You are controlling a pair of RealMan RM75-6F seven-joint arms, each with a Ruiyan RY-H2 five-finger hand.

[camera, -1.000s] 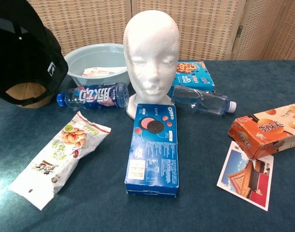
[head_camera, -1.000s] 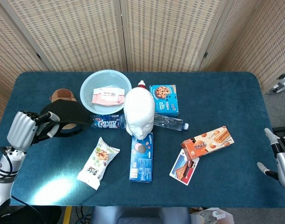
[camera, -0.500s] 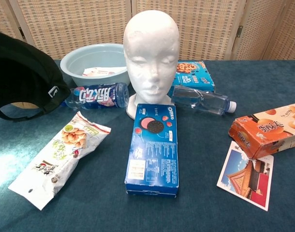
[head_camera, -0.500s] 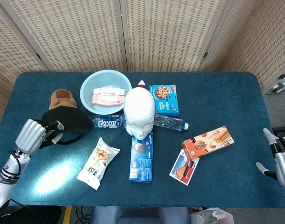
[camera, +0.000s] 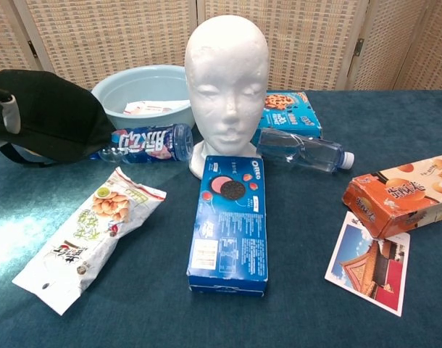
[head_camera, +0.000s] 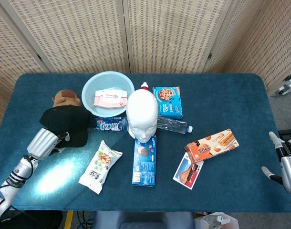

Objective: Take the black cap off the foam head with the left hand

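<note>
The bare white foam head [head_camera: 142,117] [camera: 227,80] stands upright at the table's middle. The black cap [head_camera: 67,123] [camera: 51,119] is off it and is held low at the left, dome up, next to the basin. My left hand [head_camera: 43,142] is at the cap's near-left rim and grips it; in the chest view only a pale fingertip [camera: 11,116] shows over the brim edge. My right hand [head_camera: 285,160] hangs beyond the table's right edge, holding nothing, with its fingers apart.
Behind the cap are a light blue basin [head_camera: 107,86] and a brown plush toy [head_camera: 64,98]. Around the foam head lie a blue bottle [head_camera: 112,125], a clear bottle [head_camera: 174,125], an Oreo box [head_camera: 145,160], a cookie box [head_camera: 167,101], a snack bag [head_camera: 100,166], an orange wafer box [head_camera: 211,144] and a postcard [head_camera: 187,171].
My left hand has come down and toward the right with the cap. The cap has come lower, still above the table, and turned dome up. The right hand is still.
</note>
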